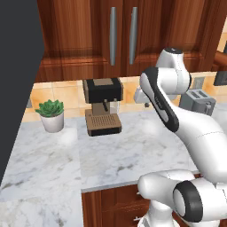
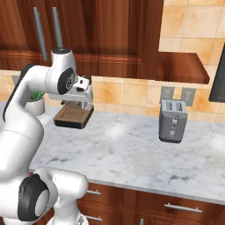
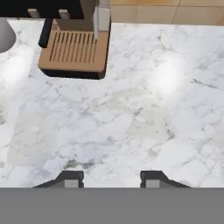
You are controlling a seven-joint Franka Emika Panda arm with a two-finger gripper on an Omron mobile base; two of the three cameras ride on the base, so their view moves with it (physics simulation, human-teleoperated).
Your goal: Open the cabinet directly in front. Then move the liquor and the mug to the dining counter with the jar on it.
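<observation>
Above marble worktop (image 3: 131,122), fingers (image 3: 69,179) parted, empty; cabinet (image 1: 122,35) doors closed.

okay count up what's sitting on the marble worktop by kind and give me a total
Coffee machine: 1
Potted plant: 1
Toaster: 1
Total: 3

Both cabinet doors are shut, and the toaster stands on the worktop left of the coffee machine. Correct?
Not quite. The cabinet doors are shut, but the toaster stands to the right of the coffee machine, as the left base view shows.
</observation>
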